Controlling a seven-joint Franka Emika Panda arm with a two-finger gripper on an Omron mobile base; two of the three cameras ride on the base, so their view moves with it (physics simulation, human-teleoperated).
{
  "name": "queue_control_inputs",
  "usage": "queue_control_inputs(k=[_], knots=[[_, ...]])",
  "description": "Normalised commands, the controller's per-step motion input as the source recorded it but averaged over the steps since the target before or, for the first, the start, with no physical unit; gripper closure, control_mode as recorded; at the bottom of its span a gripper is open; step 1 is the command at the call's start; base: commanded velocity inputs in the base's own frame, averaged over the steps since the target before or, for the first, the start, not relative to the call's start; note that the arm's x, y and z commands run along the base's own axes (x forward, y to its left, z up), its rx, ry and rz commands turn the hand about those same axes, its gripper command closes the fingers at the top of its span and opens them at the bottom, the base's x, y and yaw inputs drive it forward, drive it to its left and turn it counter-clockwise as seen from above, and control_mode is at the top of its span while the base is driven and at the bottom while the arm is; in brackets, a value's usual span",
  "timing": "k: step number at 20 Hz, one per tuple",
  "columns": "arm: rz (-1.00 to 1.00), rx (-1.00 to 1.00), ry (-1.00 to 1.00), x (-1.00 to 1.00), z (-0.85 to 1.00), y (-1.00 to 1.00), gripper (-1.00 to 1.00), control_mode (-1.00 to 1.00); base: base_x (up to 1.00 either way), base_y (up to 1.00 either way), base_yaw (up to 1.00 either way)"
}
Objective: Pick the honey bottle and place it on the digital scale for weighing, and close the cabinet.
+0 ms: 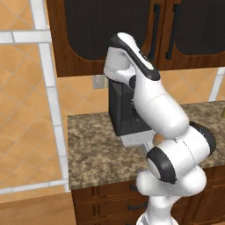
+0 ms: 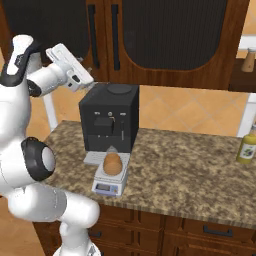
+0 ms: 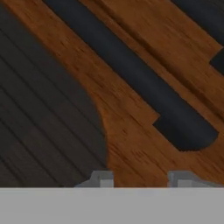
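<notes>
- Your honey bottle (image 2: 112,163) sits upright on the platform of the digital scale (image 2: 107,186), in front of the black coffee machine (image 2: 109,121) on the table (image 2: 180,170).
- The scale's sloped display faces the table's front edge, away from the coffee machine.
- In the left base view you catch just an orange sliver of the bottle (image 1: 157,138) behind the arm, beside the coffee machine (image 1: 125,115).
- Your claw (image 3: 141,179) is open and empty, raised above the coffee machine, close up against the cabinet (image 2: 165,37).
- From the hand view you see its tips facing brown door wood, a dark glass panel (image 3: 39,127) to one side and a black bar handle (image 3: 144,94) crossing diagonally.
- Both cabinet doors look flush and shut above the coffee machine.
- A yellow-green bottle (image 2: 246,145) stands well right of the coffee machine, near the table's far end.
</notes>
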Motion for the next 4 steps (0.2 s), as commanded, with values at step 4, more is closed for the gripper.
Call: queue_control_inputs(k=[4], knots=[[-0.01, -0.23, -0.33, 0.41, 0.06, 0.07, -1.0, -1.0, 0.0, 0.0, 0.0]])
